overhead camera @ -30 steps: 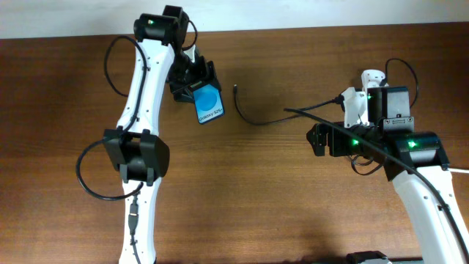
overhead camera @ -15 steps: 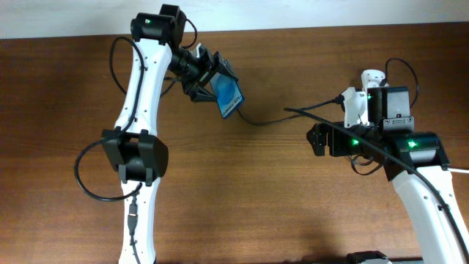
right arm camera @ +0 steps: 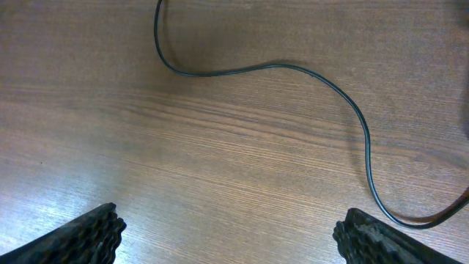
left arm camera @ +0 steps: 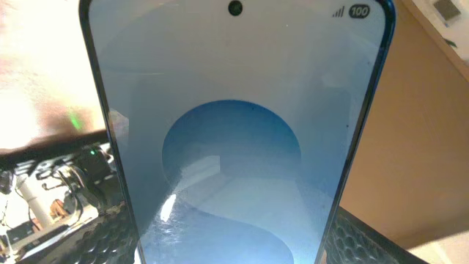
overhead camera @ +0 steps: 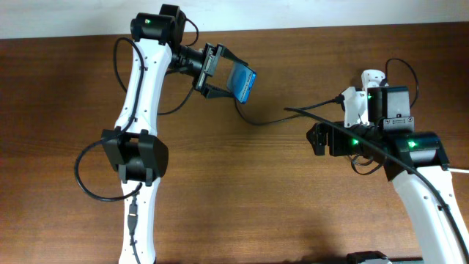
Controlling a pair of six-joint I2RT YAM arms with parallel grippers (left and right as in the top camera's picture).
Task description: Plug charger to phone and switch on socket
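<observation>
My left gripper (overhead camera: pixel 222 72) is shut on the phone (overhead camera: pixel 244 83) and holds it tilted on edge above the table at the back. In the left wrist view the phone's blue screen (left arm camera: pixel 234 139) fills the frame between my fingers. The thin black charger cable (overhead camera: pixel 267 119) lies on the table from under the phone toward the right arm. In the right wrist view the cable (right arm camera: pixel 293 70) curves across the wood ahead of my right gripper (right arm camera: pixel 231 235), which is open and empty above the table. Part of the white socket (overhead camera: pixel 372 76) shows behind the right arm.
The wooden table (overhead camera: pixel 242 198) ends at a pale wall along the back edge. The left arm's upright links (overhead camera: pixel 135 158) stand at the left. The right arm's body (overhead camera: pixel 388 139) covers most of the power strip.
My left gripper has lifted the phone, swung it to the right and turned it on edge, over the cable's tip. The right arm has not moved.
</observation>
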